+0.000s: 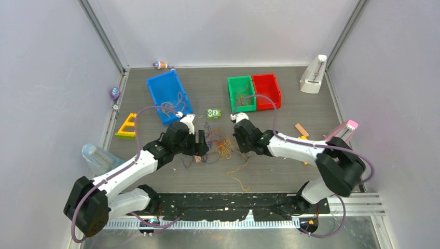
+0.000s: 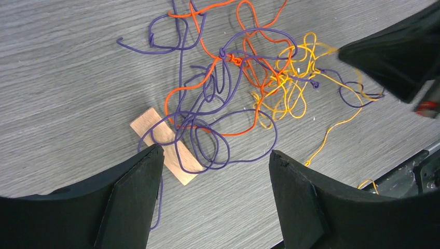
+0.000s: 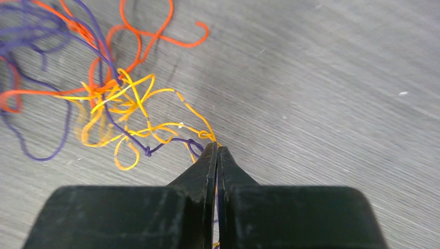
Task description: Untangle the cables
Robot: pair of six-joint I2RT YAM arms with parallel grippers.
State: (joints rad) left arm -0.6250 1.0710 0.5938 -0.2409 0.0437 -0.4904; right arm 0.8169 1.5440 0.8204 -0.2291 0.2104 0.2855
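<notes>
Several thread-thin cables (image 2: 228, 88) lie tangled between my right gripper (image 3: 217, 150) — pinched on a yellow strand at the edge — and left gripper (image 2: 215, 166), gaping empty. Light, springy, snag-prone; I'd take a purple loop next.

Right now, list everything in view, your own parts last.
cables: one tangle, orange, yellow, purple, centre
wooden block: one, tan, under tangle's edge
second block: one, tan, right side
blue bin: one, blue, back left, strands inside
green bin: one, green, back centre, strands inside
red bin: one, red, beside green
wedge: one, white, back right
ramp toy: one, yellow, left
small toy: one, green, behind tangle
container: one, clear, near left
box: one, pink-topped, right
left hand: one, black, open over tangle
right hand: one, black, shut on cables
</notes>
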